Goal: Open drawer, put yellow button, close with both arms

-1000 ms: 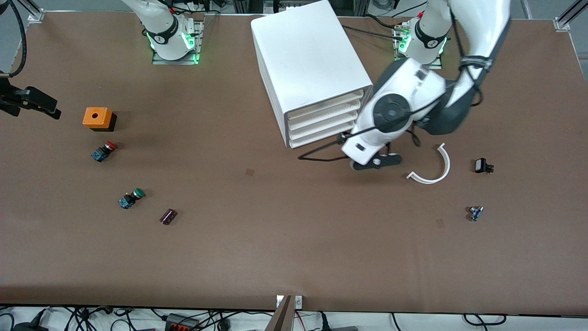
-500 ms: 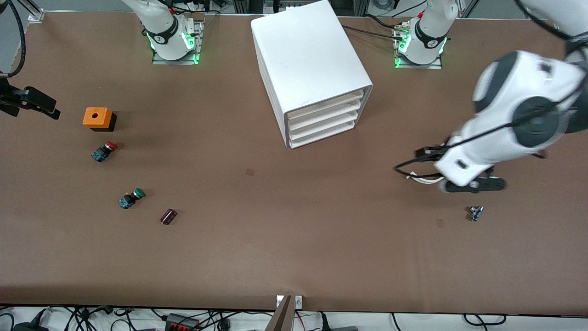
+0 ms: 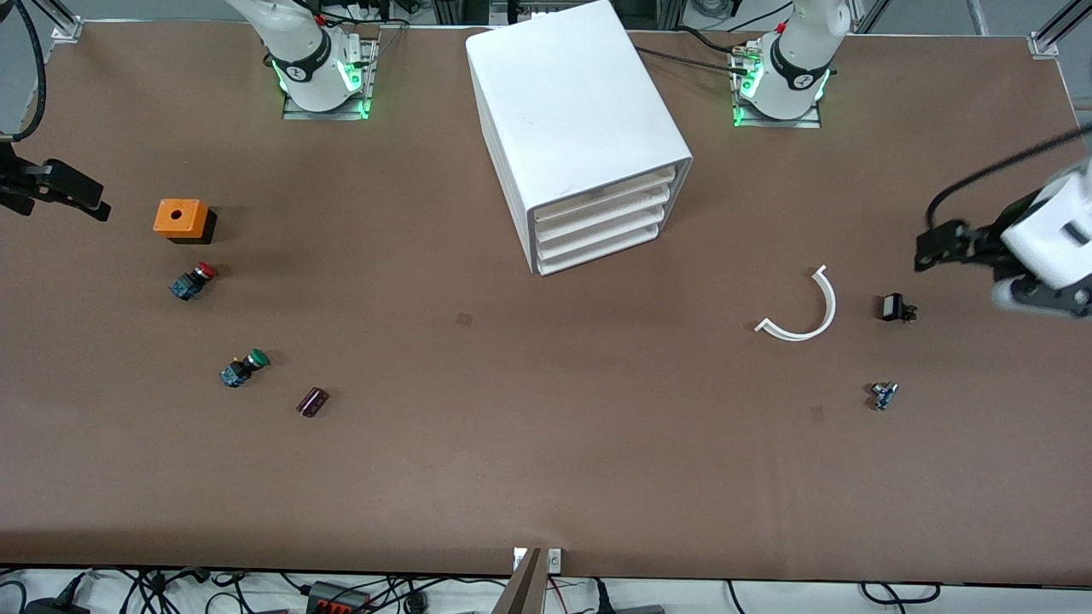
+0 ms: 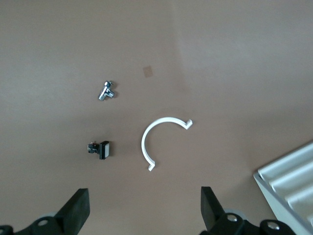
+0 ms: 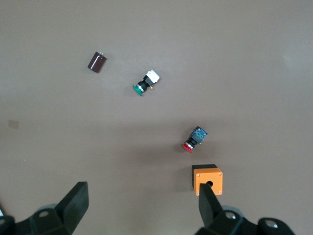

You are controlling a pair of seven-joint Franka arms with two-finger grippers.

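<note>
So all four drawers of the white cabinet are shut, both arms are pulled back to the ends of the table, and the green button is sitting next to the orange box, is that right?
Not quite. The button beside the orange box is the red button; the green button lies nearer the front camera, by the dark cylinder. The front view shows it. The rest holds: the cabinet has its drawers shut and both arms are pulled back.

You see a wide brown table (image 3: 546,460) filling nearly the whole front view, matte and evenly lit, with soft shadows and two small darker squares of tape (image 3: 463,319) on it. Along its near edge, cables (image 3: 358,593) and a power strip (image 3: 337,597) lie on a pale floor, and a dark post (image 3: 522,584) rises at the middle. At the far corners, aluminium frame rails (image 3: 1054,26) stand, with more cables between them.
</note>
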